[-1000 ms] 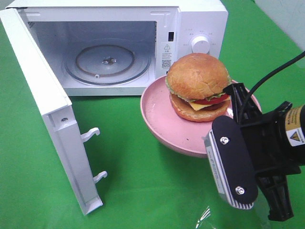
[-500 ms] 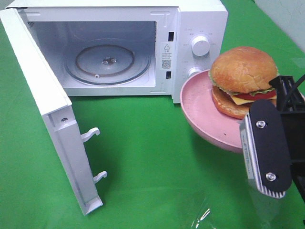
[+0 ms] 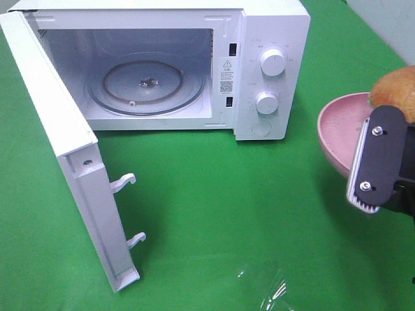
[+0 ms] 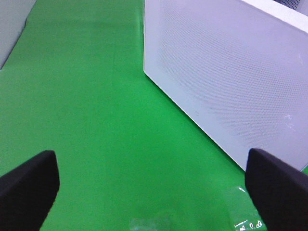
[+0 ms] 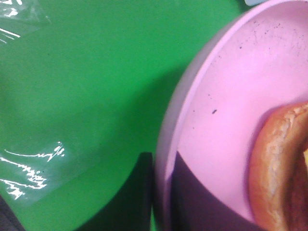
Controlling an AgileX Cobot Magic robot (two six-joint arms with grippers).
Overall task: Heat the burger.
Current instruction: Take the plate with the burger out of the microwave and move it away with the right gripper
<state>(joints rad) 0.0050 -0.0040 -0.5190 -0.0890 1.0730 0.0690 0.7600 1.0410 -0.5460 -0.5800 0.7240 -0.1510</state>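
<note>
The burger (image 3: 395, 87) shows only as a piece of golden-brown bun at the right edge of the high view. It lies on a pink plate (image 3: 337, 123). In the right wrist view the bun (image 5: 276, 168) sits on the same plate (image 5: 231, 86). My right gripper (image 5: 161, 202) is shut on the plate's rim, one finger outside and one inside. Its black wrist mount (image 3: 379, 159) hides the grip in the high view. The plate hangs above the green cloth, right of the microwave (image 3: 272, 26). My left gripper (image 4: 154, 192) is open and empty.
The microwave door (image 3: 65, 149) stands wide open to the left, with the glass turntable (image 3: 146, 84) bare inside. A white perforated microwave panel (image 4: 231, 72) fills the upper right of the left wrist view. Clear plastic film (image 3: 266, 291) lies on the green cloth at the front.
My right gripper has carried the plate with the burger to the right, from in front of the microwave's controls to the right edge of the high view. The microwave has not moved.
</note>
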